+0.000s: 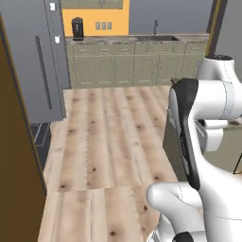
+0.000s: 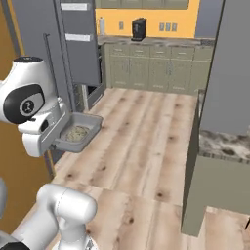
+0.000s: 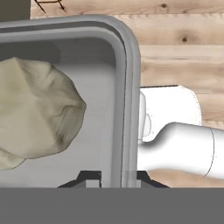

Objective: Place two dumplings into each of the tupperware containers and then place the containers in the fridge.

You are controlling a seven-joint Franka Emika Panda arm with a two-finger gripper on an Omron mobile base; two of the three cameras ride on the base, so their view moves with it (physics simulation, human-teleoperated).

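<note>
My gripper (image 3: pixel 117 179) is shut on the rim of a grey see-through tupperware container (image 3: pixel 127 87) and holds it in the air above the wooden floor. Inside it lies a pale cream dumpling (image 3: pixel 35 113), with the edge of a second one under it at the lower left. In the right base view the container (image 2: pixel 93 122) sticks out level from my hand, with the dumplings (image 2: pixel 74 133) in its middle; my gripper (image 2: pixel 59 137) grips its near end. The fridge (image 2: pixel 36 29), tall and grey with a dark bar handle (image 1: pixel 43 71), stands just beyond the container to the left.
A brown panel (image 1: pixel 14 142) stands close on the left. An island counter with a marble top (image 2: pixel 224 144) lies to the right. Beige cabinets (image 1: pixel 123 64) with a sink and a black coffee machine (image 1: pixel 77 28) line the far wall. Wooden floor (image 1: pixel 108 137) stretches between.
</note>
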